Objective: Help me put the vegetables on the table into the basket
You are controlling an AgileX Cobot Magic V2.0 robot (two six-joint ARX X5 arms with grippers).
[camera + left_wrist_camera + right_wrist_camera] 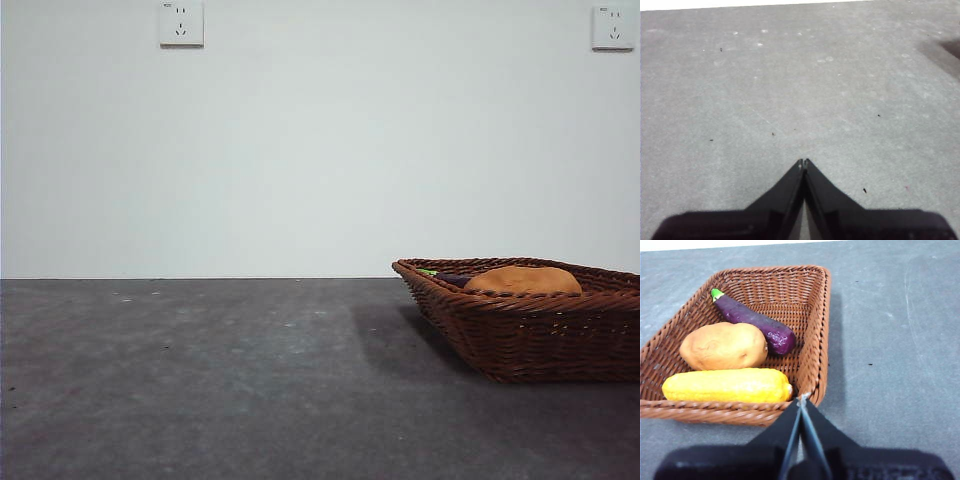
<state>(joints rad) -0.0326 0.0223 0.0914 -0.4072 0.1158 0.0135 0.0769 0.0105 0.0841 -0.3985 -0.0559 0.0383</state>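
A brown wicker basket (530, 335) sits at the right side of the dark grey bench (200, 380), with all three vegetables lying inside it. Seen from the right wrist camera, the basket (815, 330) holds a yellow corn cob (727, 385) lying along one end wall, an orange-brown potato (723, 346) touching it on the inner side, and a slim purple eggplant (755, 322) with a green stem end resting beyond the potato and angled across the basket floor. In the level front view only the rounded top of the potato (523, 280) and a sliver of the eggplant (450, 277) with its green tip show above the braided rim; the corn is hidden by the basket wall. The right claw (802, 399) hovers just outside the basket rim, near the corn's end, its two black jaws pressed together and holding nothing. The left claw (803, 162) hangs over bare bench (790, 90) well away from the basket, its jaws likewise pressed together and empty. Neither arm appears in the front view, where two wall sockets (181, 23) sit high on the pale wall behind the bench.
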